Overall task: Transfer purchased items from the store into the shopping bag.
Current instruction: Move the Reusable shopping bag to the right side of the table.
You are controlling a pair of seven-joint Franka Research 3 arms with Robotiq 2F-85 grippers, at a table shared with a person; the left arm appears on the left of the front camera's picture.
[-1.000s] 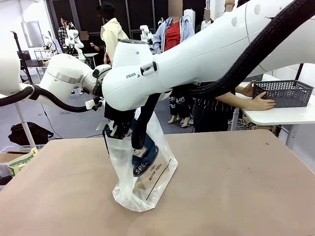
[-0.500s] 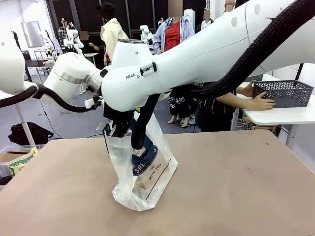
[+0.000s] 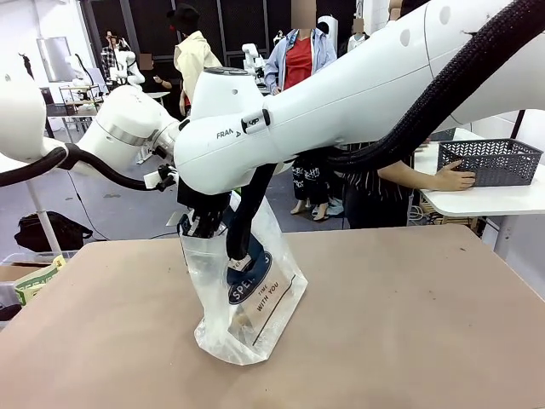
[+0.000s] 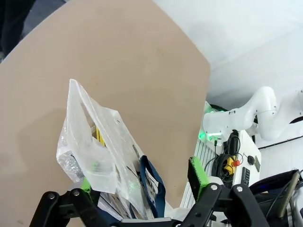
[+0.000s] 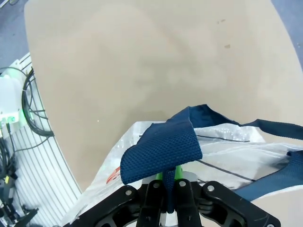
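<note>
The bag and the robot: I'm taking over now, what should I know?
Right gripper: shut on the bag's navy strap, holding it up on the table.
Left gripper: open, at the bag's rim, with plastic between its fingers.
Basket: on the far side table, a person's hand on it.
Done: the bag stands upright.
Left: moving items from basket to bag.

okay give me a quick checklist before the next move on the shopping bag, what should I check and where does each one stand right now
1. Right claw shut on the shopping bag's navy handle: ok.
2. Left claw open beside the bag's mouth: ok.
3. Bag standing upright on the table: ok.
4. Bag mouth held open wide enough: cannot tell.
5. Basket within reach: not ok, it sits on the side table under a person's hand.
</note>
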